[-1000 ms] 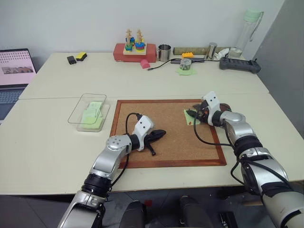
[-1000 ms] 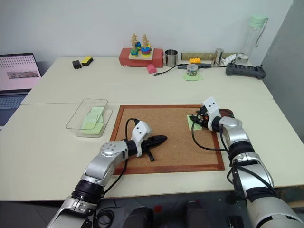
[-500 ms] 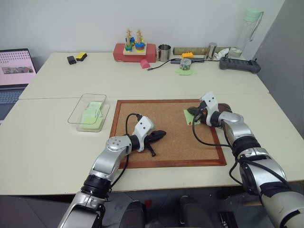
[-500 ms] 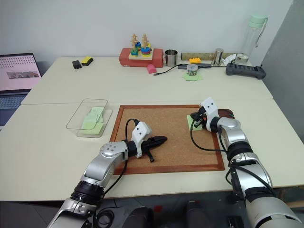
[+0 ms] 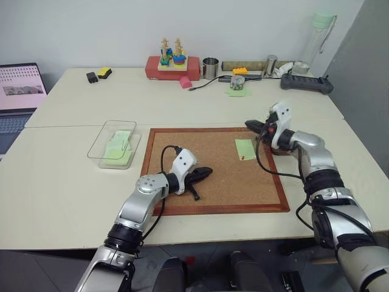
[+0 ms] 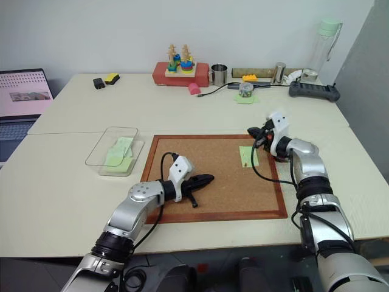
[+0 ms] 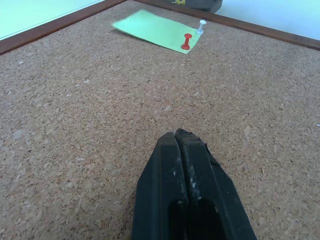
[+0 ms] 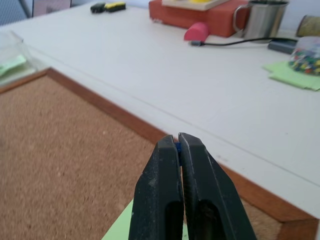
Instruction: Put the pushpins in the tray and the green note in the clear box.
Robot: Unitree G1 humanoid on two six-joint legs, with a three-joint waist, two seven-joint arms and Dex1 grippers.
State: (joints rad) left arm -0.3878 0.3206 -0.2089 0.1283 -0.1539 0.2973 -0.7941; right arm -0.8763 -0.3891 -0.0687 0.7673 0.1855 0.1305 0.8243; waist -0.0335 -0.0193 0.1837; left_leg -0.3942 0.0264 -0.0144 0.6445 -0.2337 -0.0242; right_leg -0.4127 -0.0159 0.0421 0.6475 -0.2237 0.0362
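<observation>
The green note (image 5: 245, 148) lies flat on the cork board (image 5: 206, 146) near its right side. A red pushpin (image 7: 186, 41) stands in the note, and a small white pin (image 7: 201, 25) stands at its corner. My right gripper (image 5: 250, 125) hovers above the board's far right edge, shut, with a tiny blue pinhead (image 8: 177, 146) pinched between its tips. The dark tray (image 5: 281, 151) is mostly hidden under that wrist. My left gripper (image 5: 206, 171) rests shut on the board's middle, holding nothing. The clear box (image 5: 100, 143) sits left of the board.
A stack of green sheets (image 5: 118, 149) lies at the clear box. Along the table's far edge stand a red block with toys (image 5: 172, 66), a metal cup (image 5: 210, 67), a pin jar (image 5: 237, 81) and a black power strip (image 5: 307, 83). A laptop (image 5: 18, 91) is at the left.
My right gripper has risen off the green note and drawn back toward the board's far right edge, leaving the note uncovered. The left arm has not moved.
</observation>
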